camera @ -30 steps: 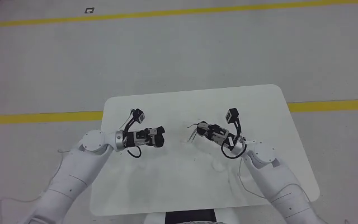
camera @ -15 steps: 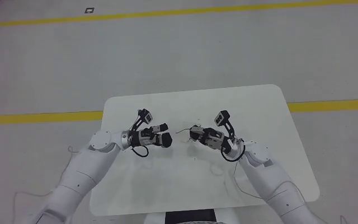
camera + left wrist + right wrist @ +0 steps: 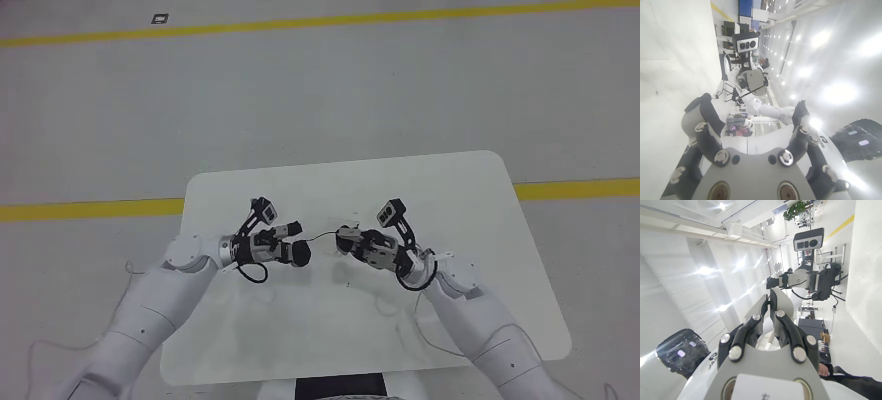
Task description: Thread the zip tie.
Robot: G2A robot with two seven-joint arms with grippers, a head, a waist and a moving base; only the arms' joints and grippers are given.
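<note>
A thin black zip tie (image 3: pixel 320 236) hangs above the middle of the white table (image 3: pixel 450 190), stretched between my two grippers. My right gripper (image 3: pixel 345 240) is shut on one end of it. In the right wrist view its fingers (image 3: pixel 780 303) stand pressed close together around the right gripper's midpoint (image 3: pixel 768 296). The zip tie (image 3: pixel 751 91) sticks out from that gripper towards my left gripper (image 3: pixel 297 254). The left gripper (image 3: pixel 753 103) is open, its fingers wide apart and nothing between them. The tie's free tip lies close to it; I cannot tell whether it touches.
The table around both grippers is bare apart from a tiny dark speck (image 3: pixel 348 283) near the middle. Its far edge (image 3: pixel 340 165) borders grey floor with yellow lines (image 3: pixel 90 209).
Both arms have moved inward: the left gripper to the right, the right gripper with the zip tie to the left. The gap between them has narrowed.
</note>
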